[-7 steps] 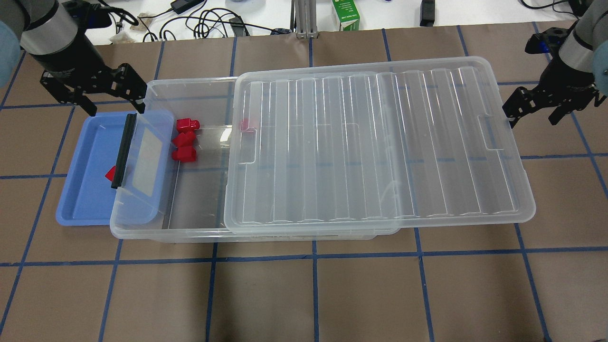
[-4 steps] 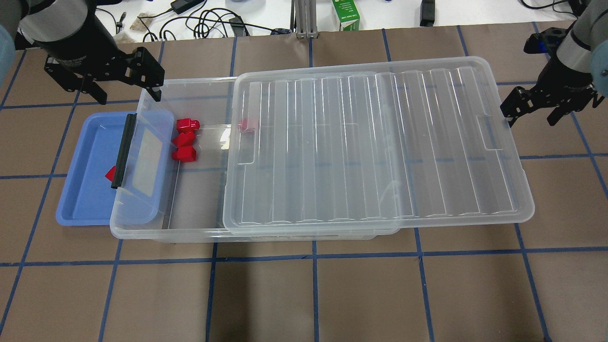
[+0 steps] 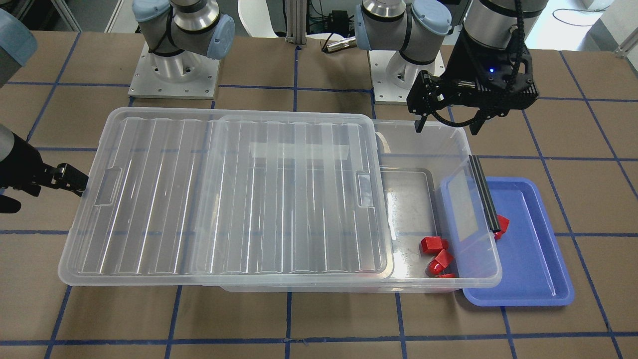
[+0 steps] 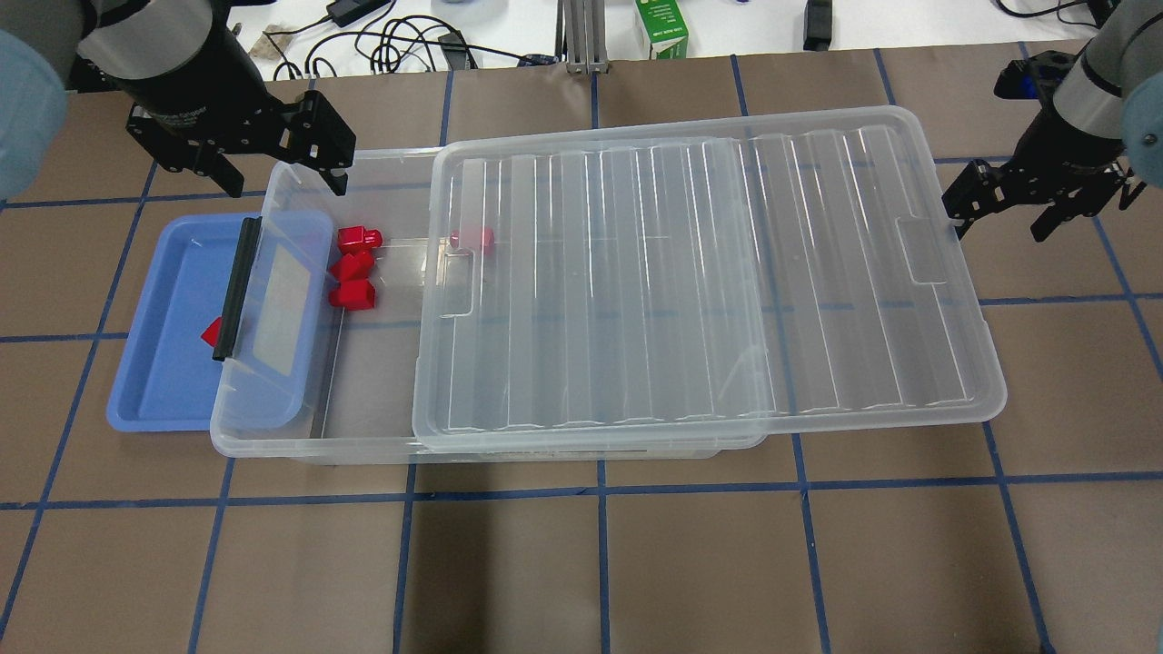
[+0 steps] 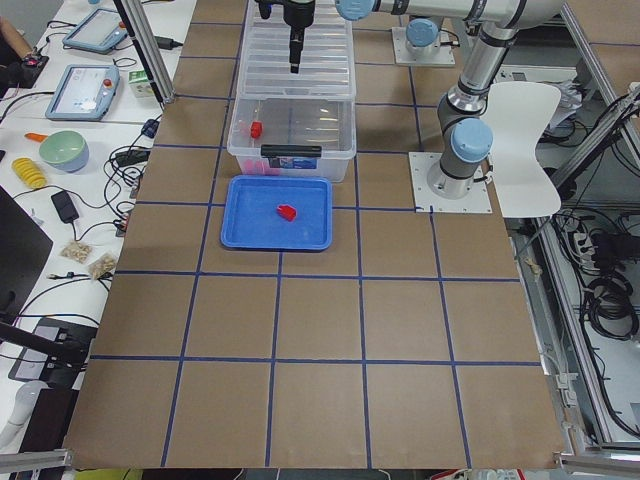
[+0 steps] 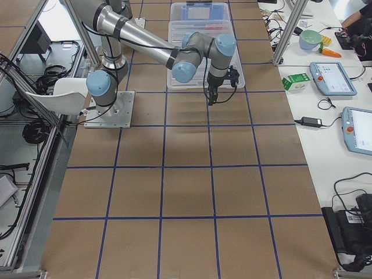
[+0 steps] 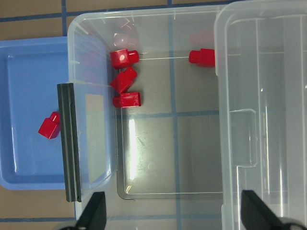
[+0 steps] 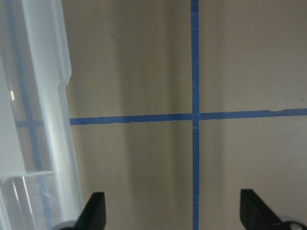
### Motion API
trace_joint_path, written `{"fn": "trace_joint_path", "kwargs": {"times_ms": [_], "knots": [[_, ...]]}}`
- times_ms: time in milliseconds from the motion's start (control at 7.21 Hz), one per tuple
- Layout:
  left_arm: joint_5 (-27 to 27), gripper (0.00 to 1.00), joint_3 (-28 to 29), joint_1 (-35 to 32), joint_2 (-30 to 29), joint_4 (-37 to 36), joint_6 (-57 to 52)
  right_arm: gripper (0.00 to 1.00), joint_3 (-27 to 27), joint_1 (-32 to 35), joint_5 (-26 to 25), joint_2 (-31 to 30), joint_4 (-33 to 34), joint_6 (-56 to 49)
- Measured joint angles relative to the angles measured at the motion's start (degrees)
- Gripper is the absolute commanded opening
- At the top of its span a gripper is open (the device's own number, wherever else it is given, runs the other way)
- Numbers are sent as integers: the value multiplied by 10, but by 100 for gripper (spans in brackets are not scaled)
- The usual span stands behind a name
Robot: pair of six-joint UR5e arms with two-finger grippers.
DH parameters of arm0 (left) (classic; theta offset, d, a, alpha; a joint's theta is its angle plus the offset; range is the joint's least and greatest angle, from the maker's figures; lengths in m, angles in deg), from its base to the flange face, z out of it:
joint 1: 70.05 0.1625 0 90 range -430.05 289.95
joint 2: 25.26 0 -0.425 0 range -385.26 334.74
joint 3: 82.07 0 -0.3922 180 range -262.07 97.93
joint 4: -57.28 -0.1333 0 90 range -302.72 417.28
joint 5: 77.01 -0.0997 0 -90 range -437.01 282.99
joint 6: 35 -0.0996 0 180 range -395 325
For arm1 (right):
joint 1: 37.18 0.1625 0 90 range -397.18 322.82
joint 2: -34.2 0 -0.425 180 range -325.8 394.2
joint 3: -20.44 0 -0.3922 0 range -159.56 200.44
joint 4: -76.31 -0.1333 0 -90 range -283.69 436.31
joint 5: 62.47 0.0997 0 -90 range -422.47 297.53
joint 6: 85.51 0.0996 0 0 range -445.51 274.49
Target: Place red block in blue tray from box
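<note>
The clear box (image 4: 273,440) has its ribbed lid (image 4: 709,272) slid right, which leaves its left end uncovered. Three red blocks (image 4: 354,268) lie clustered there, and a fourth (image 4: 477,240) lies under the lid's edge. The box's black-barred end (image 4: 234,289) overlaps the blue tray (image 4: 154,363), which holds one red block (image 4: 211,331). My left gripper (image 4: 284,186) is open and empty above the box's far left corner; its wrist view shows the blocks (image 7: 123,79) below. My right gripper (image 4: 997,227) is open and empty by the lid's right edge.
Cables, a power brick and a green carton (image 4: 661,27) lie on the white bench beyond the table's far edge. The lid overhangs the box on the right. Brown table with blue tape lines (image 4: 600,563) lies in front of the box.
My left gripper has moved right and toward the far side, from beside the tray to over the box's corner. My right gripper and the lid have shifted a little left.
</note>
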Motion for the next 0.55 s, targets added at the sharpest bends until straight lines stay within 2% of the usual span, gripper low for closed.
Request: {"fn": "trace_joint_path", "kwargs": {"times_ms": [555], "knots": [[13,100,-18,23,-5,-2,-1,100,1,46,2,1,2,71]]}}
